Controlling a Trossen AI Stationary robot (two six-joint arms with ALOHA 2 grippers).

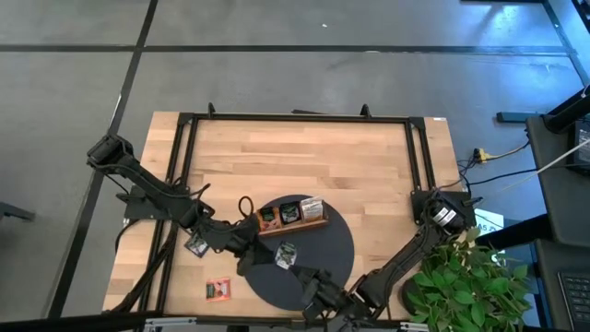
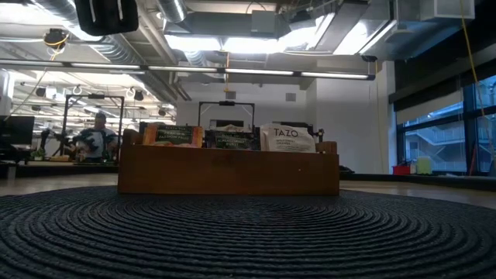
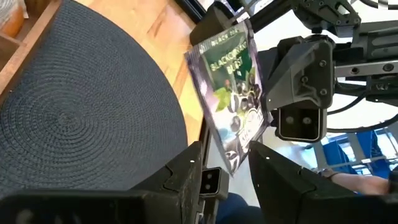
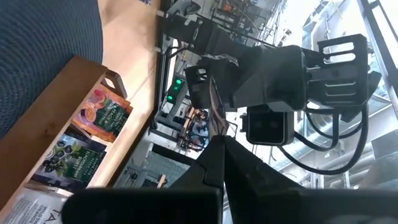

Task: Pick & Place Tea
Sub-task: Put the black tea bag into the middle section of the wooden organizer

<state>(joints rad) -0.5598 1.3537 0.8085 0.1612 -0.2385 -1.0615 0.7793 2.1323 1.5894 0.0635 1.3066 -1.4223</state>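
A black tea sachet (image 1: 286, 255) printed with berries (image 3: 230, 81) hangs in the air over the round dark mat (image 1: 336, 249), between both grippers. My left gripper (image 1: 260, 251) (image 3: 227, 162) is part open at one end of it. My right gripper (image 1: 307, 277) (image 4: 221, 146) meets it from the opposite side, where the sachet shows edge-on (image 4: 214, 112). The wooden tray (image 1: 295, 227) (image 2: 229, 170) stands on the mat's far part with sachets upright in its compartments. A black sachet (image 1: 195, 245) and an orange-red one (image 1: 218, 290) lie flat on the table to the left. My left gripper has the sachet's end edge (image 3: 231, 158) between its two parted fingers, coming level from the table's left. The sachet is lifted clear of the mat and stands out beyond the fingers, tilted. My right gripper is shut on the sachet's opposite end (image 4: 217, 138), coming from the table's near right. The sachet shows only edge-on, running from the fingertips toward the left gripper.
The tray holds an orange sachet, a black one and a white one (image 2: 287, 139). A potted plant (image 1: 461, 277) stands at the table's near right corner. Black frame rails (image 1: 180, 166) run along the table's left, far and right sides. Bare wood (image 1: 304, 157) lies beyond the tray.
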